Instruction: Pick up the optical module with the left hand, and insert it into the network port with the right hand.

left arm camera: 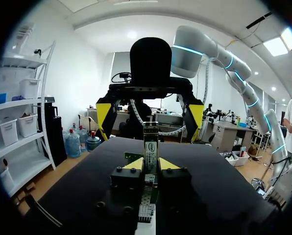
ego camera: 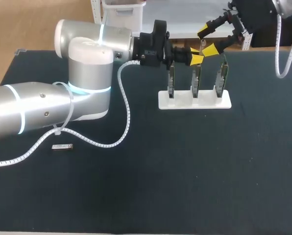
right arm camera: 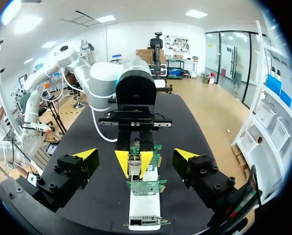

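**Head view:** the left arm [ego camera: 48, 110] comes in from the left edge. Its left claw [ego camera: 195, 55] is held level in the upper middle, above the white stand [ego camera: 195, 100] and its three upright boards [ego camera: 195, 78]. The right claw [ego camera: 207, 40] hangs from the upper right corner, tips spread. A small silver piece [ego camera: 62, 146] lies on the surface [ego camera: 185, 171] at lower left (possibly a spare).

**Left wrist view:** the left claw pinches the optical module [left arm camera: 151, 147] upright, and the right claw faces it.

**Right wrist view:** the right claw's fingers stand wide on either side of the module without touching it. The pickup looks done. The handover and the seating in a board are left.
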